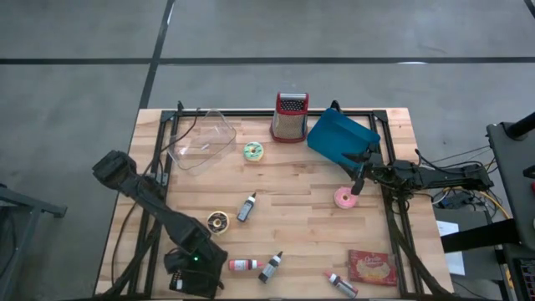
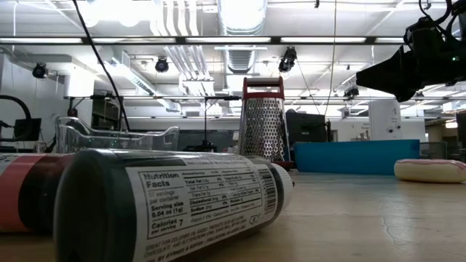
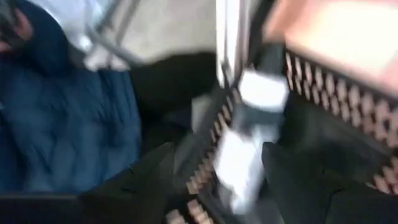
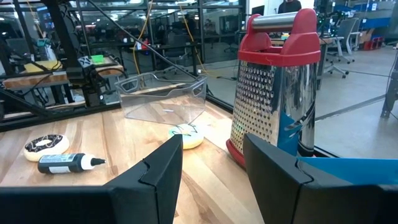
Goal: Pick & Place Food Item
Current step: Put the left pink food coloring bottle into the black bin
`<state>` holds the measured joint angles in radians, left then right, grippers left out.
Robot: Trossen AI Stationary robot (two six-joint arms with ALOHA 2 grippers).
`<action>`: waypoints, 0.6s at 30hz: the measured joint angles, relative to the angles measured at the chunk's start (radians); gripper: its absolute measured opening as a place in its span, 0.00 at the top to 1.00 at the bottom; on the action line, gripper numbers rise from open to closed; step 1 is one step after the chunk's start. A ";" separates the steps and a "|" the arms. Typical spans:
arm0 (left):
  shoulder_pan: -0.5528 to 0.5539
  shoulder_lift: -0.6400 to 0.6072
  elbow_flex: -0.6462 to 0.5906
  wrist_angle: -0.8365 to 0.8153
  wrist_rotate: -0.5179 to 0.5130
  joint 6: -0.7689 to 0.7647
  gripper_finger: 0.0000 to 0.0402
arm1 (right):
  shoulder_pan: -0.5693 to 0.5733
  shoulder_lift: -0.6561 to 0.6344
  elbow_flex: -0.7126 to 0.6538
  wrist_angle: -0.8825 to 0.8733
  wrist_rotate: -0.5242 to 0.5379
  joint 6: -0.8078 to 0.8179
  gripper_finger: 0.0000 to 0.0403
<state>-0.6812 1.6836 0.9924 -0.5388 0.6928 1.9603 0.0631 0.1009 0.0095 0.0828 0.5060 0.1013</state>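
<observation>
A pink-iced donut lies flat on the wooden table, right of centre; in the low view it shows at the right. My right gripper hovers just above and beyond it, beside the blue tray, open and empty; its own view shows a clear gap between the fingers. A green-iced donut and a chocolate donut also lie flat on the table. My left gripper is moving at the table's near left edge, open and empty.
A clear plastic container stands at the far left and a red-handled grater at the far middle. Small bottles, a pink bottle and a red snack packet lie toward the near edge.
</observation>
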 joint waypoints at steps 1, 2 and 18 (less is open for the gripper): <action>0.004 0.000 0.000 0.000 -0.051 0.000 0.38 | 0.000 0.000 0.000 0.000 0.000 0.000 0.59; 0.009 0.000 0.005 -0.008 -0.113 -0.001 0.38 | 0.000 0.000 0.000 0.000 0.000 0.000 0.59; 0.089 0.000 0.231 -0.466 -0.363 0.273 0.38 | 0.000 0.000 0.000 0.000 0.000 0.000 0.59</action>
<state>-0.5919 1.6836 1.2235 -1.0047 0.3295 2.2331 0.0628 0.1009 0.0095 0.0828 0.5060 0.1013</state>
